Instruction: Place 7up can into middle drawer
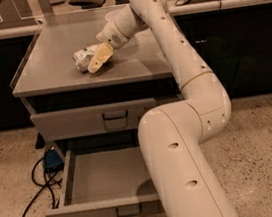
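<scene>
Nearest the camera, the arm (185,174) bulked over the right end of the middle drawer (97,210), which stood pulled out and bare inside. A drop aimed to that side risked fouling the arm's own links, and a can let go from too high could have bounced out over the low front wall. Just beside the drawer's left corner, loose cables (34,195) lay on the floor, a likely resting place for a dropped can. Above, the upper drawer (94,119) was closed, and the front edge of the cabinet top (49,67) jutted over the way down, so a can carried too close in might have clipped it. Farther back, the 7up can (81,58) lay on its side on the cabinet top, with the gripper (96,64) right against it from the right. How wide the gripper stood, and whether it had hold of the can, could not be told. A can lying down could have rolled toward the left edge if nudged rather than clamped.
</scene>
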{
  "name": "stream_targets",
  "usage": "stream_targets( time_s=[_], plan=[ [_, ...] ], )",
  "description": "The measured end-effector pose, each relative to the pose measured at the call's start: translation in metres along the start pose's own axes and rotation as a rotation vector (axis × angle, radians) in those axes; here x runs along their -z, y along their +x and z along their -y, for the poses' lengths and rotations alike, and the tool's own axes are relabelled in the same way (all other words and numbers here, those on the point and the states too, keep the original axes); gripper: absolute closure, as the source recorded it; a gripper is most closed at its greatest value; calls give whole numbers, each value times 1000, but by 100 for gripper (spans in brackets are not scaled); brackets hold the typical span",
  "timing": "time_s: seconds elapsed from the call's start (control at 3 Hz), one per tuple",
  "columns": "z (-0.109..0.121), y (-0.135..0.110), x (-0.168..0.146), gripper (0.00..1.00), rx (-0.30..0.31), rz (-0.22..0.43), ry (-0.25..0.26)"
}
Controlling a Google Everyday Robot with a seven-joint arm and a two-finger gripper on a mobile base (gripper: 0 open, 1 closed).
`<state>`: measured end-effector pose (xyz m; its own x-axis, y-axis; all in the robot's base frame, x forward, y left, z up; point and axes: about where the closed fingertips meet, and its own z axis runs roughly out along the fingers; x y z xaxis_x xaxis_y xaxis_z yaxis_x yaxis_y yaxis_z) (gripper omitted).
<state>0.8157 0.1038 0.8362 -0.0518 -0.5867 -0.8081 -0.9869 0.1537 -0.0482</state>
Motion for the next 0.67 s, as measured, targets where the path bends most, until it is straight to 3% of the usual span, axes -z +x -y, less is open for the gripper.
stream_targets(
  time_s=[0.67],
  plan=[
    [0,0,0,42,0,0,0]
  ],
)
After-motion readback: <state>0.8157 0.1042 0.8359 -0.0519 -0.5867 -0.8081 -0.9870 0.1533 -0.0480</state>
